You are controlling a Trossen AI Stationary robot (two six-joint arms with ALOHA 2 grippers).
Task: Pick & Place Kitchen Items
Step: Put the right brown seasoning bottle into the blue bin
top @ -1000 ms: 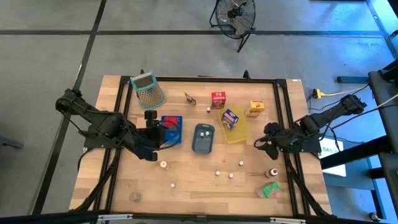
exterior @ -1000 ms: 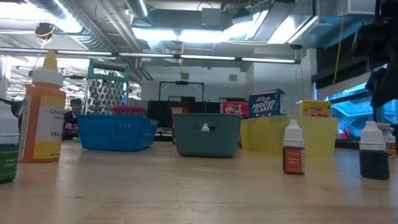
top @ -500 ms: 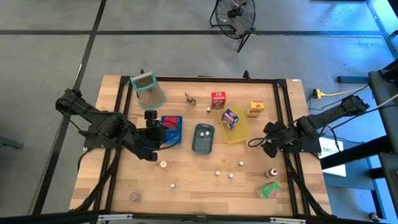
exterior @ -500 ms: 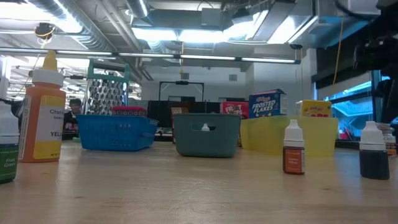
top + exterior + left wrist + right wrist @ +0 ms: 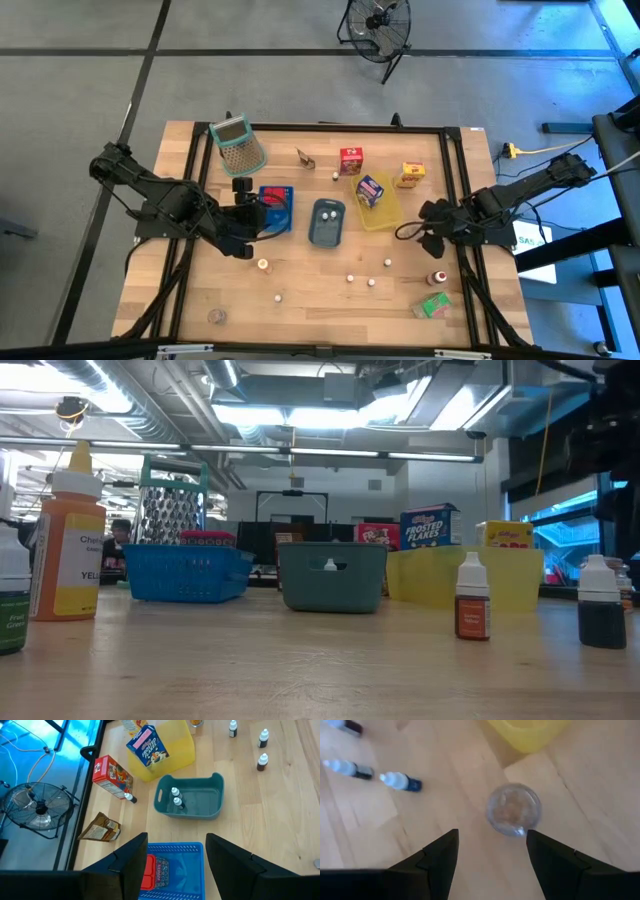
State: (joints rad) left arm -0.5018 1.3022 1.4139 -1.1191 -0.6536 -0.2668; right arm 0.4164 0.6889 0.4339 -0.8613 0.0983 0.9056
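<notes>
Three trays are seen mid-table: a blue tray [image 5: 277,207], a grey-blue tray [image 5: 326,222] with two small dropper bottles [image 5: 175,798] inside, and a yellow tray [image 5: 381,208] holding one Frosted Flakes carton [image 5: 371,189]. Two more cartons stand behind them, a red carton [image 5: 351,160] and a yellow carton [image 5: 410,175]. A clear round jar [image 5: 513,809] lies on the wood just ahead of the right gripper [image 5: 492,851], whose fingers are spread apart, empty. The left gripper [image 5: 176,856], likewise parted and empty, hangs over the blue tray.
</notes>
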